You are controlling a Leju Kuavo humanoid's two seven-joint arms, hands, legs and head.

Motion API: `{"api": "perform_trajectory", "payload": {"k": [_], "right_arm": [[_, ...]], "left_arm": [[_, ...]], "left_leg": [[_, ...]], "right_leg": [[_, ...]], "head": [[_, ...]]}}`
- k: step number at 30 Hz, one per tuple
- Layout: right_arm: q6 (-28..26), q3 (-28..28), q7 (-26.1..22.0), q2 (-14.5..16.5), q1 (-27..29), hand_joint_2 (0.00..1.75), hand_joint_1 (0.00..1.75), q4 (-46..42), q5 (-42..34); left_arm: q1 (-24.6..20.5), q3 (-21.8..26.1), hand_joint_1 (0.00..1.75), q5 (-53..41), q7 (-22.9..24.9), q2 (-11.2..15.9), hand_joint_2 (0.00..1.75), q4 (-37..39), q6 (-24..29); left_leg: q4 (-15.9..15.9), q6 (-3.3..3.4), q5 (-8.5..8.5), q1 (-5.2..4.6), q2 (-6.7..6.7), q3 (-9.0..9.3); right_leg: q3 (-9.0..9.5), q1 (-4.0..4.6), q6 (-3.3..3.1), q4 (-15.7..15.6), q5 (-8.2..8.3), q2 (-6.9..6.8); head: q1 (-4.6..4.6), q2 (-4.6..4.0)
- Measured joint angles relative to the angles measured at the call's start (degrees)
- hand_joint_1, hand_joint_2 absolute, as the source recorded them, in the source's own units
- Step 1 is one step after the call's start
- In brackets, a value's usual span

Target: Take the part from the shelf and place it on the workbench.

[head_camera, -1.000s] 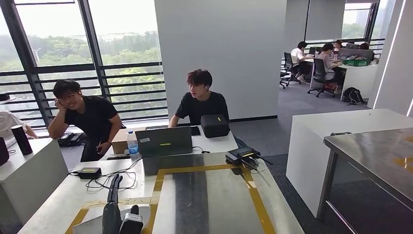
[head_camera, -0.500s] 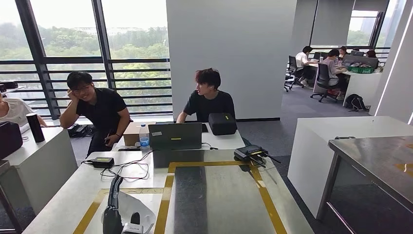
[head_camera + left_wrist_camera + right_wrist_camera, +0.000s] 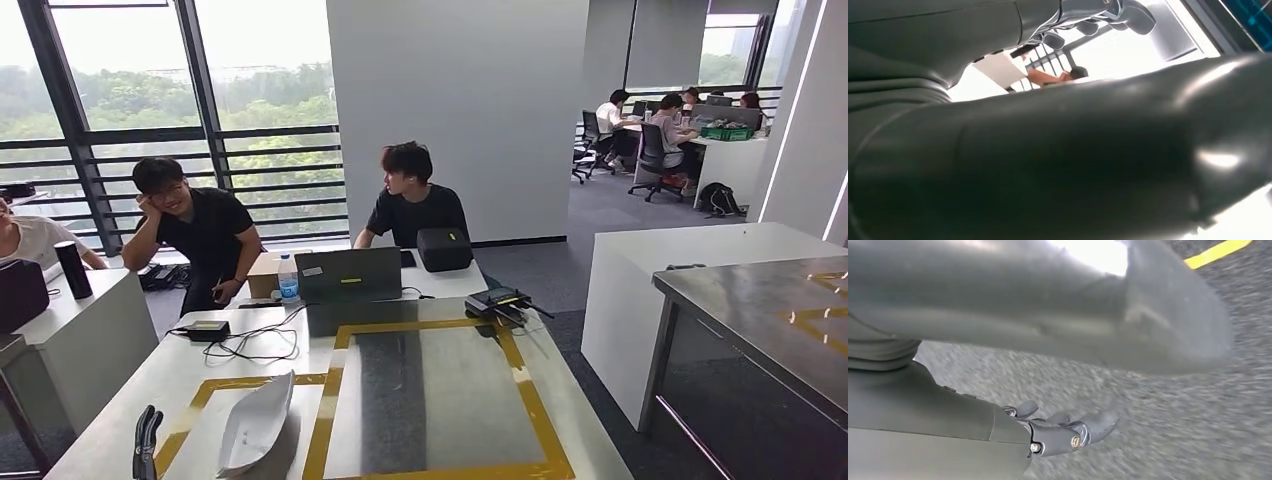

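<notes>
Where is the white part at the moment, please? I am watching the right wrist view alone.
Observer: The white part lies on the workbench, inside the yellow tape outline at its near left.
Operator: Thank you. Is the left hand holding it?
Observer: No. The left hand is beside the part and apart from it, with its fingers pointing up and nothing in them.
Operator: Is anyone close to the bench?
Observer: Yes, a person in black sits at the far end, behind a laptop.
</notes>
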Motion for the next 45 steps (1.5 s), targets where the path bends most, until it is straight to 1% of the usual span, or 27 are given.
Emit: {"api": "perform_trajectory", "payload": {"k": [2, 3, 5, 7, 8, 11, 13, 16, 17, 19, 21, 23, 24, 26, 27, 28, 31, 32, 33, 34, 35, 37, 39, 40, 42, 43, 45], "right_arm": [[-0.6, -0.5, 2.0, 0.4, 0.1, 0.00, 0.00, 0.0, -0.9], [-0.9, -0.8, 2.8, 0.5, 0.1, 0.00, 0.00, 0.0, -1.2], [-1.3, -1.3, 4.4, 0.8, 0.3, 0.00, 0.00, 0.0, -1.3], [-1.4, -1.4, 6.2, 1.0, 0.4, 0.00, 0.00, 0.0, -1.0], [-1.3, -1.4, 7.1, 1.0, 0.5, 0.00, 0.00, 0.0, -0.7], [-1.1, -1.4, 8.1, 1.2, 0.6, 0.00, 0.00, 0.0, 0.2], [-1.1, -1.4, 7.3, 1.3, 0.8, 0.00, 0.00, 0.0, 0.2], [-1.2, -1.4, 4.3, 1.1, 0.7, 0.00, 0.00, -0.1, 0.3], [-1.1, -1.4, 3.1, 0.9, 0.7, 0.00, 0.00, -0.1, 0.4], [-0.9, -1.4, 0.0, 0.5, 0.7, 0.00, 0.00, -0.1, 0.4], [-0.6, -1.4, -2.8, 0.2, 0.6, 0.00, 0.00, -0.1, 0.3], [-0.2, -1.4, -4.2, -0.1, 0.4, 0.00, 0.00, -0.1, 0.6], [-0.1, -1.4, -4.3, -0.1, 0.4, 0.00, 0.00, -0.1, 0.8], [0.0, -1.3, -3.5, -0.1, 0.3, 0.00, 0.00, -0.1, 1.1], [0.0, -1.3, -2.9, 0.0, 0.2, 0.00, 0.00, -0.1, 1.0], [-0.1, -1.3, -2.4, 0.1, 0.2, 0.00, 0.00, -0.1, 0.9], [-0.4, -1.3, -1.4, 0.2, 0.2, 0.00, 0.00, -0.1, 0.6], [-0.5, -1.3, -1.0, 0.3, 0.2, 0.00, 0.00, -0.1, 0.3], [-0.7, -1.3, -0.4, 0.4, 0.2, 0.00, 0.00, -0.1, -0.2], [-0.9, -1.4, 0.2, 0.5, 0.2, 0.00, 0.00, -0.1, -0.8], [-1.3, -1.5, 0.8, 0.7, 0.2, 0.00, 0.00, -0.1, -1.4], [-1.8, -1.9, 1.9, 1.0, 0.2, 0.00, 0.00, -0.1, -2.0], [-2.0, -2.2, 2.9, 1.2, 0.4, 0.00, 0.00, -0.1, -1.7], [-2.0, -2.3, 3.6, 1.3, 0.5, 0.00, 0.00, -0.1, -1.4], [-2.0, -2.3, 5.3, 1.2, 0.6, 0.00, 0.00, -0.1, -1.0], [-2.1, -2.3, 6.1, 1.2, 0.7, 0.00, 0.00, -0.1, -0.9], [-2.3, -2.4, 7.2, 1.1, 1.0, 0.00, 0.00, -0.1, -0.7]], "left_arm": [[2.3, 1.1, 0.00, -2.8, 1.7, 0.3, 0.00, -1.9, 0.3], [3.4, 1.6, 0.00, -4.1, 2.6, 0.4, 0.00, -3.0, 0.4], [5.5, 2.6, 0.00, -5.6, 3.9, 0.4, 0.00, -5.1, 0.2], [7.2, 3.4, 0.00, -6.3, 4.5, 0.4, 0.00, -7.0, -0.3], [7.9, 3.7, 0.00, -6.6, 4.6, 0.4, 0.00, -7.7, -0.6], [9.4, 4.2, 0.00, -7.5, 4.7, 0.1, 0.00, -8.6, -1.6], [10.1, 4.5, 0.00, -7.8, 5.0, -0.3, 0.00, -9.0, -2.2], [11.7, 4.8, 0.00, -8.1, 5.7, -0.7, 0.00, -9.4, -3.1], [12.4, 4.9, 0.00, -8.1, 5.8, -0.8, 0.00, -9.2, -3.3], [13.7, 5.3, 0.00, -7.6, 5.8, -0.8, 0.00, -8.2, -3.5], [14.9, 6.1, 0.00, -6.6, 5.6, -0.8, 0.00, -6.0, -3.5], [15.5, 7.1, 0.00, -5.1, 4.5, -0.8, 0.00, -2.1, -3.3], [15.4, 7.7, 0.00, -4.4, 3.5, -0.7, 0.00, 0.7, -2.9], [15.0, 9.2, 0.00, -2.9, 0.9, -0.6, 0.00, 8.2, -1.9], [14.5, 9.9, 0.00, -2.1, -0.6, -0.4, 0.00, 12.3, -1.5], [14.0, 10.7, 0.00, -1.3, -2.2, -0.3, 0.00, 16.5, -1.2], [12.2, 12.8, 0.00, 0.4, -5.3, 0.2, 0.00, 27.2, -0.7], [11.8, 13.2, 0.00, 0.7, -5.1, 0.3, 0.00, 29.8, -0.6], [11.4, 13.7, 0.00, 1.1, -4.3, 0.3, 0.00, 32.4, -0.6], [11.1, 14.3, 0.00, 1.6, -3.2, 0.4, 0.00, 34.9, -0.8], [10.8, 15.1, 0.00, 2.4, -1.7, 0.5, 0.00, 37.6, -1.3], [10.6, 17.0, 0.00, 4.2, 2.0, 1.0, 0.00, 43.0, -3.5], [11.1, 19.0, 0.00, 5.8, 7.8, 1.5, 0.00, 48.1, -7.3], [11.6, 20.0, 0.00, 7.1, 12.0, 1.7, 0.00, 50.4, -10.5], [12.8, 22.4, 0.00, 11.4, 21.9, 1.8, 0.00, 54.4, -18.0], [13.3, 24.0, 0.00, 14.1, 26.5, 1.8, 0.00, 56.0, -21.1], [14.2, 27.4, 0.00, 18.0, 33.1, 1.6, 0.00, 58.1, -23.4]], "left_leg": [[6.2, -0.55, -2.78, 0.37, 0.01, -0.96], [7.0, -0.73, -2.40, 0.55, 0.02, -0.40], [2.3, -0.97, 0.37, 0.94, 0.03, 3.89], [-5.5, -0.79, 1.07, 0.94, -0.07, 9.44], [-8.1, -0.49, 0.82, 0.80, -0.15, 10.91], [-9.5, 1.09, 1.25, 0.39, -0.18, 10.57], [-9.8, 2.42, 2.40, 0.49, 0.03, 9.67], [-9.7, 3.39, 4.28, 0.30, 0.22, 7.52], [-9.6, 3.47, 4.89, 0.17, 0.27, 6.65], [-9.3, 3.45, 6.05, -0.03, 0.35, 4.84], [-8.8, 3.18, 7.06, -0.09, 0.39, 3.18], [-8.4, 2.67, 8.02, -0.20, 0.37, 2.24], [-8.5, 2.36, 8.54, -0.21, 0.36, 2.12], [-9.0, 1.66, 9.60, -0.20, 0.30, 2.14], [-8.9, 1.30, 9.39, -0.15, 0.24, 1.91], [-8.1, 0.92, 8.03, -0.08, 0.18, 1.44], [0.6, -0.19, -0.50, 0.34, 0.11, -0.63], [4.0, -0.47, -2.10, 0.46, 0.12, -0.98], [6.2, -0.66, -2.19, 0.57, 0.13, -0.73], [6.7, -0.77, -1.14, 0.68, 0.13, 0.30], [5.1, -0.80, 0.42, 0.79, 0.14, 2.44], [-2.9, -0.60, 1.41, 0.85, 0.14, 9.10], [-9.6, 0.15, -0.02, 0.60, 0.07, 13.74], [-11.0, 0.62, -0.51, 0.38, 0.03, 14.41], [-11.1, 1.75, 0.21, 0.23, 0.21, 13.60], [-11.1, 2.37, 0.76, 0.21, 0.37, 13.04], [-11.1, 3.29, 2.07, 0.24, 0.59, 11.41]], "right_leg": [[-1.24, -0.01, 0.05, 0.2, 0.89, -0.17], [-1.89, -0.04, 0.14, 0.3, 1.29, -0.21], [-2.99, -0.17, 0.52, 0.6, 1.98, -0.22], [-3.62, -0.23, 1.25, 0.7, 2.65, -0.18], [-3.71, -0.23, 1.66, 0.7, 3.05, -0.16], [-3.91, -0.41, 2.86, 0.2, 4.21, -0.09], [-4.88, -0.51, 3.35, 2.0, 1.93, 0.04], [-7.67, -0.26, 3.41, 11.5, -5.92, 0.15], [-8.03, -0.12, 3.36, 14.5, -7.02, 0.15], [-6.15, 0.19, 3.04, 15.3, -5.50, 0.16], [-0.84, 0.50, 2.52, 8.9, -3.07, 0.21], [3.80, 0.87, 1.95, 1.8, -3.42, 0.32], [4.74, 1.01, 1.65, -0.1, -4.00, 0.38], [4.47, 1.01, 0.92, -1.0, -3.39, 0.36], [4.07, 0.89, 0.51, -1.1, -2.77, 0.27], [3.51, 0.75, 0.05, -1.3, -2.05, 0.14], [1.14, 0.58, -0.54, -1.3, 0.09, -0.10], [0.28, 0.58, -0.48, -1.3, 0.76, -0.17], [-0.59, 0.57, -0.39, -1.2, 1.40, -0.24], [-1.44, 0.57, -0.29, -1.1, 2.01, -0.31], [-2.21, 0.56, -0.14, -1.0, 2.59, -0.34], [-3.27, 0.60, 0.33, -0.7, 3.61, -0.25], [-3.53, 0.63, 1.01, -0.6, 4.51, -0.16], [-3.52, 0.59, 1.41, -0.7, 4.95, -0.11], [-3.81, 0.33, 2.19, -0.5, 5.15, 0.05], [-4.30, 0.23, 2.52, 0.4, 3.93, 0.14], [-5.96, 0.15, 2.87, 5.2, -1.47, 0.23]], "head": [[-0.03, 0.00], [-0.04, 0.00], [-0.04, 0.00], [-0.03, 0.00], [-0.01, 0.00], [0.10, 0.00], [0.17, 0.00], [0.29, 0.00], [0.31, 0.00], [0.33, 0.00], [0.37, 0.01], [0.39, 0.02], [0.40, 0.02], [0.42, 0.01], [0.38, 0.00], [0.33, 0.00], [0.14, 0.00], [0.12, 0.00], [0.12, 0.00], [0.12, 0.00], [0.11, 0.00], [0.09, 0.00], [0.15, 0.00], [0.17, 0.00], [0.15, -0.03], [0.19, -0.03], [0.28, -0.05]]}}
